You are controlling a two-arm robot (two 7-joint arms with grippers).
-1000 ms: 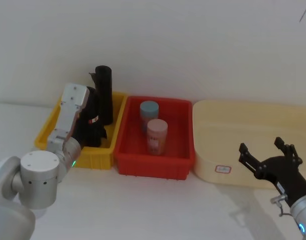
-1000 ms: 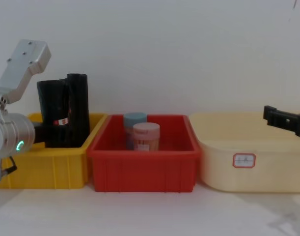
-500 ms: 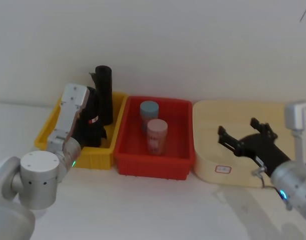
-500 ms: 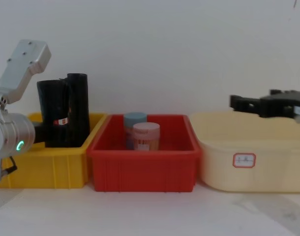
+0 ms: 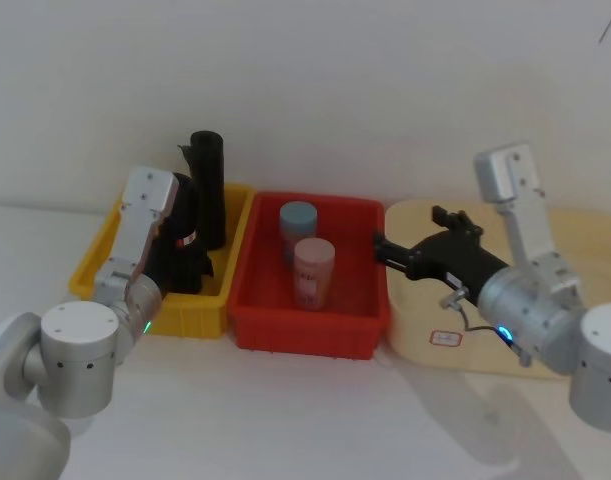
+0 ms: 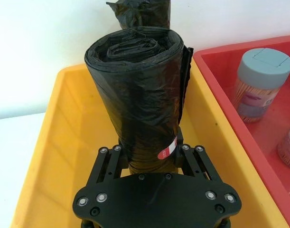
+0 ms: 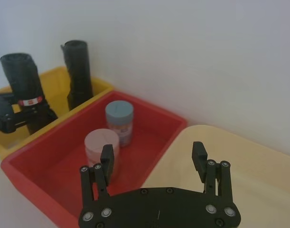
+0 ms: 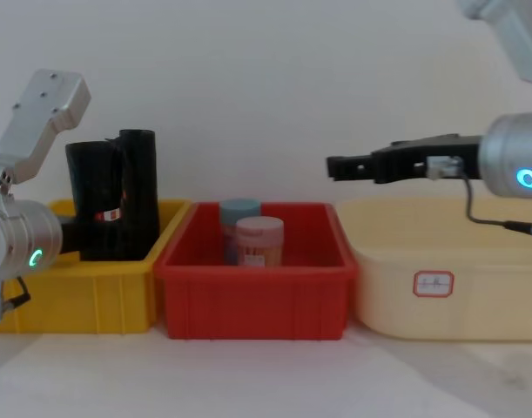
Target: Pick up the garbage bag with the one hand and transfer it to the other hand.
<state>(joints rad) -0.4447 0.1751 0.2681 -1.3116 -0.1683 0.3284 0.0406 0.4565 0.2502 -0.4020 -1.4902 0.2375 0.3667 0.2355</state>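
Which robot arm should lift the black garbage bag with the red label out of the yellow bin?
Left. The left gripper has its jaws closed around the garbage bag in the yellow bin. The right gripper hovers open above the red bin's right rim, well away from it.

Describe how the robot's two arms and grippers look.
Both arms are silver-grey, with rounded joints and a boxy wrist block. The left arm carries a green light, the right arm a blue one and a thin grey cable. The left gripper and right gripper are black: a flat plate with silver screws, two slim fingers.
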